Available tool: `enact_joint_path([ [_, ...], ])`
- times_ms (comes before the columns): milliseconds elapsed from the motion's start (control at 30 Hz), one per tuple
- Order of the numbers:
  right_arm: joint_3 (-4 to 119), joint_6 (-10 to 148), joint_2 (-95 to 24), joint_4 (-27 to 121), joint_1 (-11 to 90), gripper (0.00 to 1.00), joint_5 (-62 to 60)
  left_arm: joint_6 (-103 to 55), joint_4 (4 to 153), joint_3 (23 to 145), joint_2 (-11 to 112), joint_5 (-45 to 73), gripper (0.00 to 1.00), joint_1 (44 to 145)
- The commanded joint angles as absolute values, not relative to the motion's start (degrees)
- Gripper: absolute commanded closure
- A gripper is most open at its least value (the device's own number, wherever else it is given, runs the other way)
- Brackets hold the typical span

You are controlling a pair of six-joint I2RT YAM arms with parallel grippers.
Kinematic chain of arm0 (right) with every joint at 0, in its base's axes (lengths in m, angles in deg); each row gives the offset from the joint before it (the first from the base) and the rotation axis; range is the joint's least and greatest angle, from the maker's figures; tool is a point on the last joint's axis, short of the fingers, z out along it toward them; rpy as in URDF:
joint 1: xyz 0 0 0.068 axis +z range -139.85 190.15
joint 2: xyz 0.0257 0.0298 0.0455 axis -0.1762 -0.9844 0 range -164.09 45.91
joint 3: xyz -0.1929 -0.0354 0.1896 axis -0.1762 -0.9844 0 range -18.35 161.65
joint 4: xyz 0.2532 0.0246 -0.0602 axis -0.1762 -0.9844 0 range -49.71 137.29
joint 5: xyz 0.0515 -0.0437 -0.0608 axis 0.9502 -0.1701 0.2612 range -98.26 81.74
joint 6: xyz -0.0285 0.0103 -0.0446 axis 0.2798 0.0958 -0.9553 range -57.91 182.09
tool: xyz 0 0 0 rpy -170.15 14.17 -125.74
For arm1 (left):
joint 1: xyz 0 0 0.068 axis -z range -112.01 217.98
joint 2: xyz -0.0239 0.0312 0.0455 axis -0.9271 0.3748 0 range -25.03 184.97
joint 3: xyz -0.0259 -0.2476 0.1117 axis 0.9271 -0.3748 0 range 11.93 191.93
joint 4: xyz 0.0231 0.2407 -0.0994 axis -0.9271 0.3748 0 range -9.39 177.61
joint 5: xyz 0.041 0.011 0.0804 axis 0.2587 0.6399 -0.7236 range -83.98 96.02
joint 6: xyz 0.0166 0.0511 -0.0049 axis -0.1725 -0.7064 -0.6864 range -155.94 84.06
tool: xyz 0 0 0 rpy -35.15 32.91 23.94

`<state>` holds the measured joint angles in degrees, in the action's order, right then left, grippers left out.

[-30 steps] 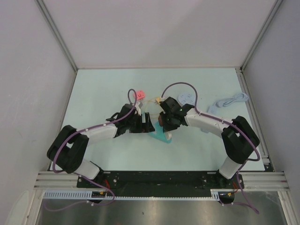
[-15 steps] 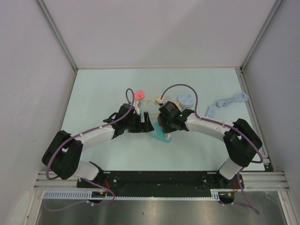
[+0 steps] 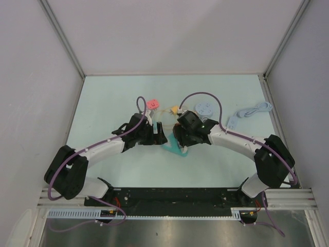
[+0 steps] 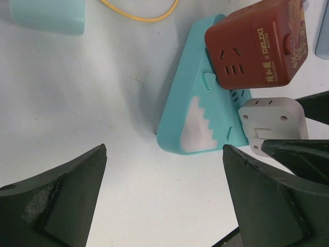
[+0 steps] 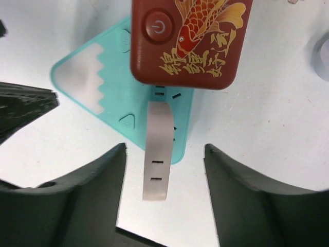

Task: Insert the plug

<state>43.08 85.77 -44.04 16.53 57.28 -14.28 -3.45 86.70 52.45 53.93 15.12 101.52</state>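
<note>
Pale grey square plug [image 4: 272, 123] stands at one corner of the teal triangular plastic power strip [image 4: 185, 92], beside the red cube adapter [image 4: 257, 41], seemingly seated; right tool [image 5: 164, 146] straddles it, jaws spread clear, and left tool [image 4: 164, 149] hovers spread and empty nearby, probably ready to steady the strip.

Left arm [image 3: 103, 147]: extended, angled inward.
Left gripper [image 4: 164, 154]: fingers spread wide.
Right arm [image 3: 239, 140]: extended, angled inward.
Right gripper [image 5: 164, 149]: fingers spread.

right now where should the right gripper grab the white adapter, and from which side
Across its two broad flat faces, coming from the end away from the red cube: the white adapter shows edge-on and thin, lined up inside the open right gripper.
</note>
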Motion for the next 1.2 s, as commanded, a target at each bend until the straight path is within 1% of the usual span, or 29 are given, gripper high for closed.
enact_joint_path([
  [0, 45.4, 86.5, -42.3, 15.7, 56.6, 0.4, -12.7, -4.6, 87.1, 54.2, 51.9, 14.1, 0.02, 101.9],
  [167, 45.3, 86.3, -45.0, 15.7, 56.8, 0.56, -12.0, -4.8, 87.5, 54.1, 51.8, 14.3, 0.02, 102.0],
  [200, 45.3, 86.3, -46.1, 15.7, 57.0, 0.63, -12.1, -4.9, 87.6, 54.1, 51.5, 14.1, 0.02, 102.1],
  [267, 45.2, 85.9, -47.2, 15.6, 57.5, 0.7, -12.2, -4.9, 87.8, 53.9, 51.3, 14.2, 0.02, 102.0],
  [300, 45.1, 85.5, -47.4, 15.7, 57.8, 0.78, -12.2, -4.9, 87.8, 53.9, 51.1, 14.2, 0.02, 102.0],
  [367, 44.5, 85.2, -48.5, 15.9, 58.3, 0.89, -12.1, -4.9, 87.9, 53.8, 51.1, 14.2, 0.01, 102.0],
  [400, 44.2, 85.2, -48.7, 16.2, 58.3, 0.98, -12.0, -4.9, 88.0, 53.8, 51.0, 14.2, 0.01, 102.0],
  [433, 43.9, 85.4, -49.0, 16.4, 58.4, 1.0, -11.8, -5.0, 87.9, 53.8, 51.0, 14.1, 0.01, 102.0],
  [567, 42.9, 85.6, -49.0, 16.8, 58.4, 1.0, -11.4, -5.0, 87.8, 53.6, 51.0, 14.3, 0.01, 102.0],
  [600, 42.9, 85.8, -48.7, 17.0, 58.5, 0.99, -11.1, -5.0, 88.0, 53.6, 50.9, 14.2, 0.01, 102.0],
  [633, 42.9, 86.3, -48.0, 17.1, 58.5, 0.92, -11.0, -5.0, 88.0, 53.7, 51.1, 14.3, 0.01, 102.1],
  [667, 42.9, 86.6, -46.4, 17.8, 58.3, 0.83, -10.8, -5.1, 88.0, 53.7, 51.1, 14.4, 0.01, 102.1],
  [700, 43.0, 86.9, -45.3, 18.3, 57.9, 0.63, -10.4, -5.1, 87.9, 53.8, 51.2, 14.4, 0.02, 102.1],
  [767, 43.1, 88.0, -41.8, 19.4, 57.3, 0.45, -10.0, -5.0, 88.0, 53.9, 51.4, 14.5, 0.01, 102.3],
  [800, 43.2, 88.3, -40.6, 19.6, 56.5, 0.32, -10.0, -4.9, 88.2, 54.1, 51.6, 14.4, 0.01, 102.4],
  [867, 43.2, 89.1, -36.7, 20.2, 55.6, 0.23, -10.4, -4.6, 88.2, 54.2, 51.8, 14.3, 0.01, 102.8],
  [900, 43.2, 89.2, -35.6, 20.3, 54.6, 0.17, -11.1, -4.6, 88.1, 54.2, 51.7, 14.2, 0.01, 103.1],
  [967, 43.2, 89.4, -33.2, 19.9, 53.5, 0.1, -12.2, -4.6, 88.1, 54.4, 51.7, 13.4, 0.01, 103.8],
  [1067, 42.5, 88.5, -30.6, 19.1, 50.7, 0.08, -12.7, -4.9, 88.6, 54.8, 51.7, 11.3, 0.01, 105.5],
  [1133, 41.6, 88.6, -29.7, 19.8, 47.5, 0.06, -10.3, -4.9, 88.6, 54.7, 51.2, 10.2, 0.01, 106.4],
  [1167, 39.9, 88.9, -29.2, 20.4, 46.4, 0.04, -6.8, -4.8, 89.1, 54.7, 50.8, 9.0, 0.01, 106.6],
])
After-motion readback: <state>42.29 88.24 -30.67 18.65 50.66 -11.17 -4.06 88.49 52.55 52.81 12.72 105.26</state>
